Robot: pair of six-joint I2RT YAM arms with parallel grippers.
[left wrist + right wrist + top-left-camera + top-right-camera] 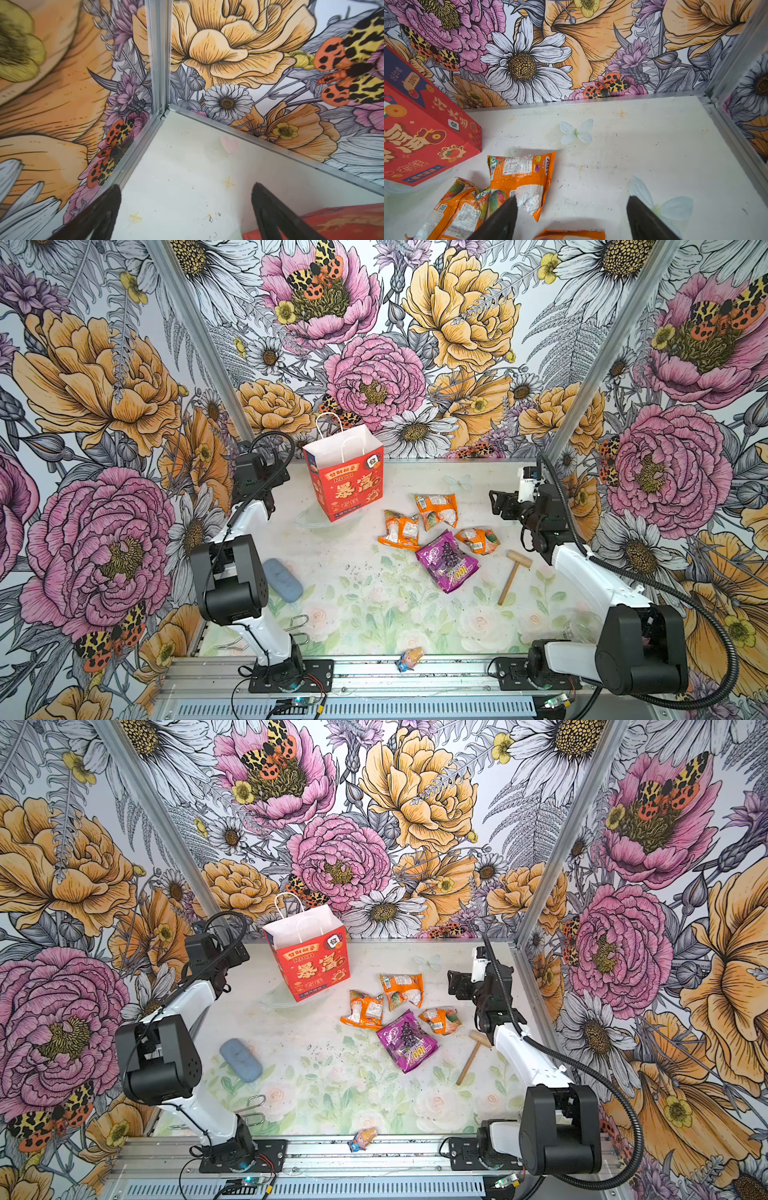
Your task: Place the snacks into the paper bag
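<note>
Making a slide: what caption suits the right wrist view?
Open right claw poised near orange snack packets, red paper bag standing beside them.

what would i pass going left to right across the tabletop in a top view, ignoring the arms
blue-grey pouch -> paper bag -> leftmost orange packet -> purple packet -> wooden mallet

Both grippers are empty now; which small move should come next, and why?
Probably lower the open right gripper onto the nearest orange packet: all four snacks lie on the table, outside the upright, open paper bag.
</note>
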